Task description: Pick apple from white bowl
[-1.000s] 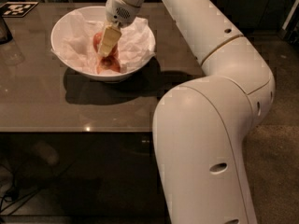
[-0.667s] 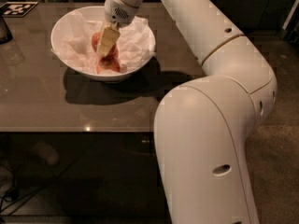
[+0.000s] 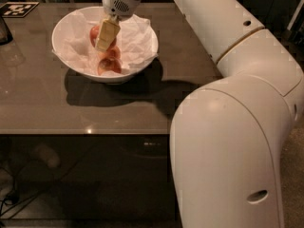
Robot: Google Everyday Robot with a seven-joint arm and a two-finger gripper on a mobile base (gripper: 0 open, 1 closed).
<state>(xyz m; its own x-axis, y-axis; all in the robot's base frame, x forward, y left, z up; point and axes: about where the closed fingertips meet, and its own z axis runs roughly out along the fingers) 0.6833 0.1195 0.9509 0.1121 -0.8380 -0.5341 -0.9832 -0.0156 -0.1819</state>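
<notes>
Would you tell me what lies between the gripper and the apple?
Nothing visible in the camera view: the gripper is inside the white bowl, overlapping the apple with no gap showing.

Glossy brown table, dim light.
</notes>
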